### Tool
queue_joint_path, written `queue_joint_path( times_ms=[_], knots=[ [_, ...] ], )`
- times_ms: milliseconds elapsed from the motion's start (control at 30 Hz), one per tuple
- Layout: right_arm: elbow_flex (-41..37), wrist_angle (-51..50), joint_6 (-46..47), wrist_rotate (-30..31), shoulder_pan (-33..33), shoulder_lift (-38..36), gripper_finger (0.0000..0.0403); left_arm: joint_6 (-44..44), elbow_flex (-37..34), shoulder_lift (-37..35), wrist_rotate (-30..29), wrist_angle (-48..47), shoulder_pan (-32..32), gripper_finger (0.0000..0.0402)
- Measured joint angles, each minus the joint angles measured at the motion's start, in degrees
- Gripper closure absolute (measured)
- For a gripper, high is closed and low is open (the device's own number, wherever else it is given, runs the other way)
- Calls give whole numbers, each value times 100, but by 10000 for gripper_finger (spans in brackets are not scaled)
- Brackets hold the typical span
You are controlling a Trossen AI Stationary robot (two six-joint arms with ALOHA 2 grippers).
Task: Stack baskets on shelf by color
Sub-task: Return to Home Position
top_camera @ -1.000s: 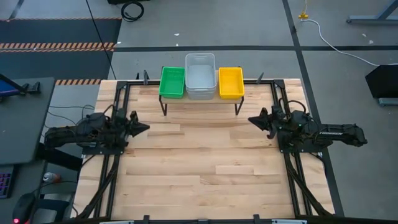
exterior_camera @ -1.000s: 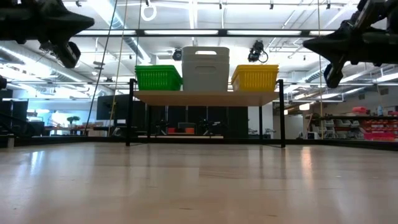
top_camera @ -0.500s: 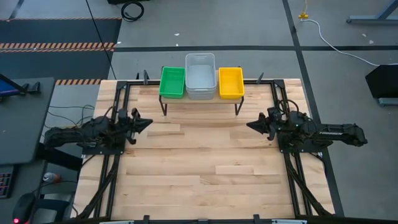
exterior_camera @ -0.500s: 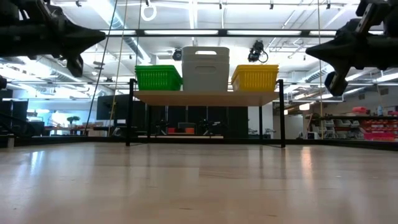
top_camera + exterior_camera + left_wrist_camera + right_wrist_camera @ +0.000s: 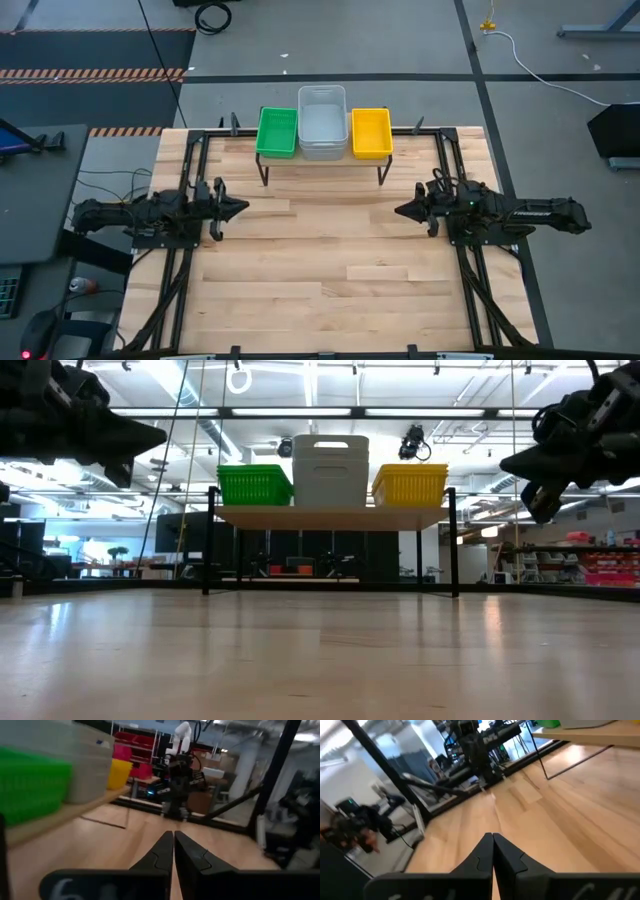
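1. The shelf (image 5: pixel 330 516) stands at the middle of the worktop's (image 5: pixel 330 290) far edge.
2. On it sit green baskets (image 5: pixel 277 131), grey baskets (image 5: pixel 322 122) in the middle, and yellow baskets (image 5: pixel 371 132).
3. My left gripper (image 5: pixel 240 208) hangs near the left edge, fingers pressed together, empty.
4. My right gripper (image 5: pixel 400 211) hangs near the right edge, fingers pressed together too, empty.

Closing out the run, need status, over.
Left gripper shut, empty, table's left side. Right gripper shut, empty, right side. Green baskets, grey baskets, yellow baskets on shelf. No obstruction.
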Motion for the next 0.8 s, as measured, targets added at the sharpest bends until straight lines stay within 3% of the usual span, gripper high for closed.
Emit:
queue_joint_path(
  times_ms=[233,467,800],
  knots=[
    [0,27,-966,231,0,2,394,529,-2,-1,-291,7,2,385],
    [0,-59,-2550,339,0,3,394,1031,-4,1,-363,-86,4,393],
    [0,-103,-2733,471,0,4,394,1150,-5,-1,-363,-85,4,371]
  ],
)
